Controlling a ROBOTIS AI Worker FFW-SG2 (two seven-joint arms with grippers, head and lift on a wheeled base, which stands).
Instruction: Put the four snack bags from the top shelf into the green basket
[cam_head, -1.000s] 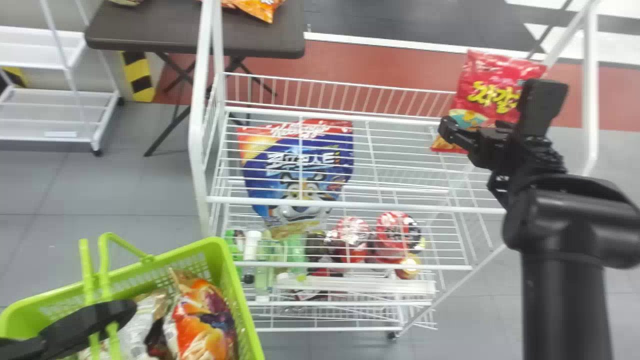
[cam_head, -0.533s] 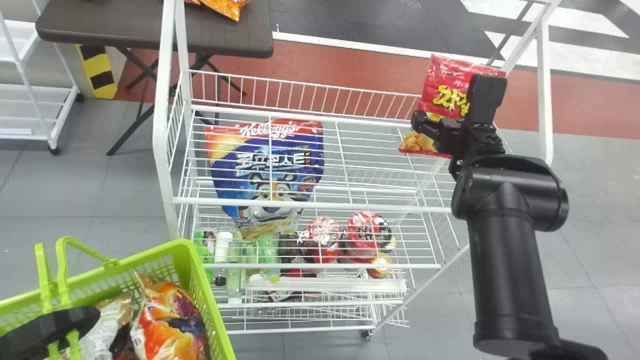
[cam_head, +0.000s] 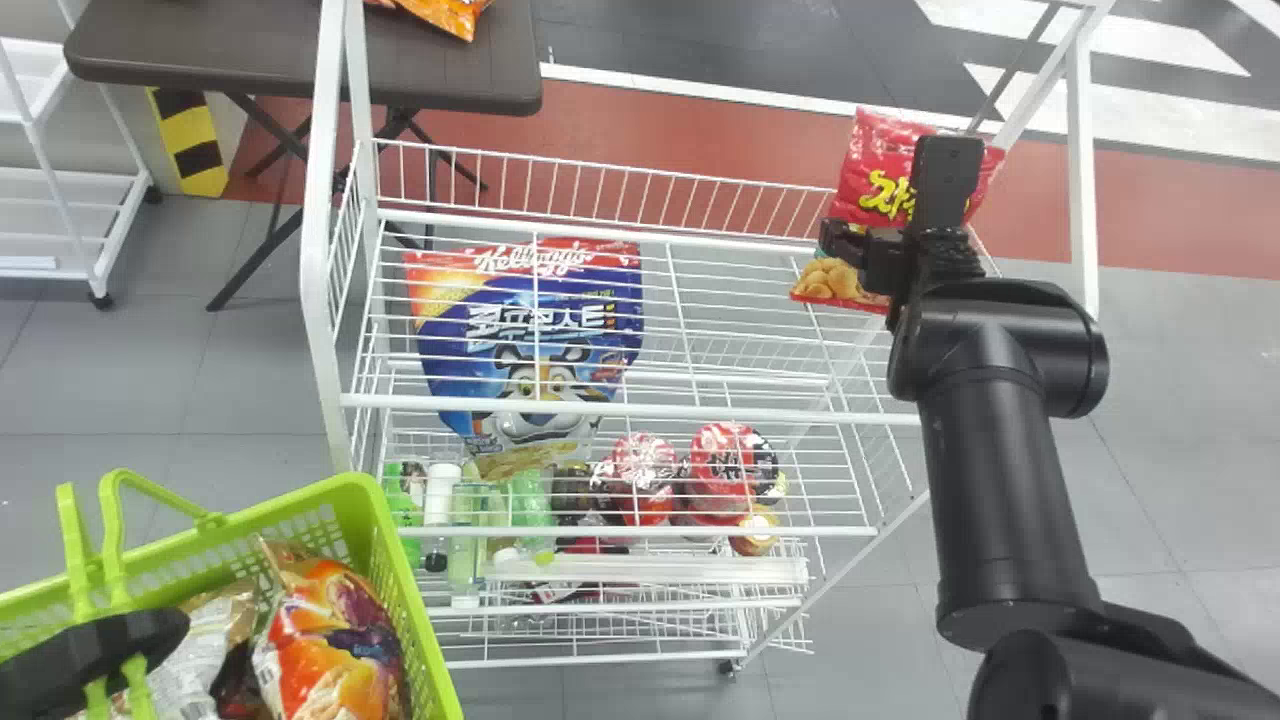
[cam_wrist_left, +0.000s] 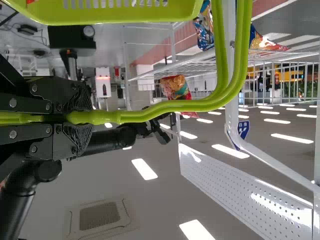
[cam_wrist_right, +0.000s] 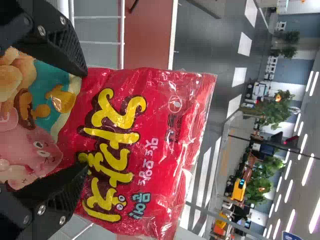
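Last bag on the wire rack: the red snack bag (cam_head: 875, 165) is standing at the right end of the top shelf (cam_head: 620, 408), its bottom on the wires and its upper part rising above the far rail (cam_head: 600, 183).
Right gripper: at the red snack bag, the gripper (cam_head: 890, 195) is being held with its fingers wide apart; in its wrist view, the printed front is being framed by the two fingers (cam_wrist_right: 62, 47). Whether the bag is being touched cannot be told.
Left gripper: at the near left, the gripper (cam_head: 120, 645) is being kept closed on the green handles (cam_head: 165, 498) of the basket.
Green basket: the basket (cam_head: 397, 545) is being held by its handles at the near left, beside the rack's near left corner.
Basket load: an orange-and-purple bag (cam_head: 330, 640) is lying at the right side; a pale bag (cam_head: 200, 660) is lying to its left.
Under the top shelf: a large blue bag (cam_head: 450, 340) is being seen through the wires, on the left.
Lower goods: bottles (cam_head: 440, 490) are standing at the left, and red round packs (cam_head: 730, 460) are sitting to their right.
Far left: an orange bag (cam_head: 445, 15) is resting on a dark table (cam_head: 480, 80), and a white rack (cam_head: 60, 262) is standing to the table's left.
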